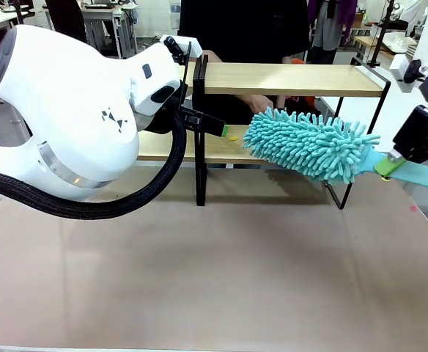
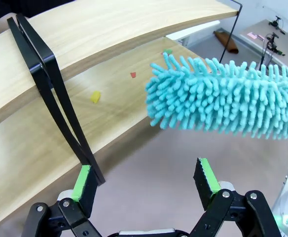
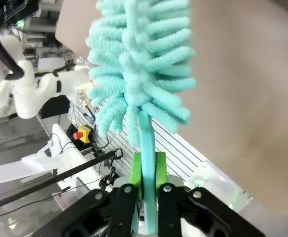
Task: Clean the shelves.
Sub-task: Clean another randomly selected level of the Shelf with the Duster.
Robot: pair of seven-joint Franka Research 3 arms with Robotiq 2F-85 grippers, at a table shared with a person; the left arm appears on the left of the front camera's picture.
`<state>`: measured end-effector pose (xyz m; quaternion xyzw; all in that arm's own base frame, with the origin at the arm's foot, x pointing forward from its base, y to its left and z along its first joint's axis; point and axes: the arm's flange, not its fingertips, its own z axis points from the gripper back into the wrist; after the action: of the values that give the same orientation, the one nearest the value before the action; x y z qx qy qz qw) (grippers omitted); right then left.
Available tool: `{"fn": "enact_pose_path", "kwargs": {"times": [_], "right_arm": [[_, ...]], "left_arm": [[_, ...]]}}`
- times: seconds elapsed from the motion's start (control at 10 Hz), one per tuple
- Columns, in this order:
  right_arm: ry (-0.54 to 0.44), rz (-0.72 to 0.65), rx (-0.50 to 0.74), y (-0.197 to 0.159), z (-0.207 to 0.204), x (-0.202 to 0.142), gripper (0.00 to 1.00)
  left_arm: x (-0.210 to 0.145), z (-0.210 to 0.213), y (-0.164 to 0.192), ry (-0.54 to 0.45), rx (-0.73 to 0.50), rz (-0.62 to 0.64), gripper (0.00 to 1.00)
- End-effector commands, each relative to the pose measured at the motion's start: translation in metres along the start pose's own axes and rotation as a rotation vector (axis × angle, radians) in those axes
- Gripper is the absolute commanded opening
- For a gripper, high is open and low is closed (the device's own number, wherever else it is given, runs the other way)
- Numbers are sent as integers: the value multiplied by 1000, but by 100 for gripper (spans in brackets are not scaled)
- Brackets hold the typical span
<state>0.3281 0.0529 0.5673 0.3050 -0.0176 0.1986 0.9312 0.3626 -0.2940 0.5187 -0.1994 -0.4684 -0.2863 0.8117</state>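
- The shelves (image 1: 294, 79) stand at the far side of the pinkish-brown surface (image 1: 214, 264), two wooden boards on each level in a thin black frame (image 1: 199, 132).
- The right pincer (image 3: 145, 170) is clamped on the flat handle of a teal duster (image 1: 309, 145), whose fluffy head hangs at the front edge of the lower right board, just beside it.
- The left pincer (image 2: 146, 183) stands wide with nothing between its green pads (image 2: 82, 180); it hangs in front of the black frame, touching nothing.
- Small scraps lie on the lower board: a yellow scrap (image 2: 95, 97), a red scrap (image 2: 132, 74) and a green scrap (image 2: 167, 51).
- To do the sweep well, I judge the head should go in low under the upper board, flat on the wood, behind the scraps, then draw them towards one edge.
- Keep the handle clear of the frame, and press lightly: the rack looks light enough to slide.
- A person's hand (image 1: 258, 103) shows behind the rack; sweep away from it.
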Motion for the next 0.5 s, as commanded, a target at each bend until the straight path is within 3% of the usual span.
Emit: {"fn": "enact_pose_path", "kwargs": {"times": [0.0,0.1,0.4], "right_arm": [[-72,-78,-36,-7,-17,34,12],[-122,-79,-36,-5,-24,48,12],[-139,-103,-15,-11,-45,75,12]], "left_arm": [[2,2,0,-8,4,-2,100],[2,2,0,-8,4,-2,100],[2,2,0,-8,4,-2,100]]}}
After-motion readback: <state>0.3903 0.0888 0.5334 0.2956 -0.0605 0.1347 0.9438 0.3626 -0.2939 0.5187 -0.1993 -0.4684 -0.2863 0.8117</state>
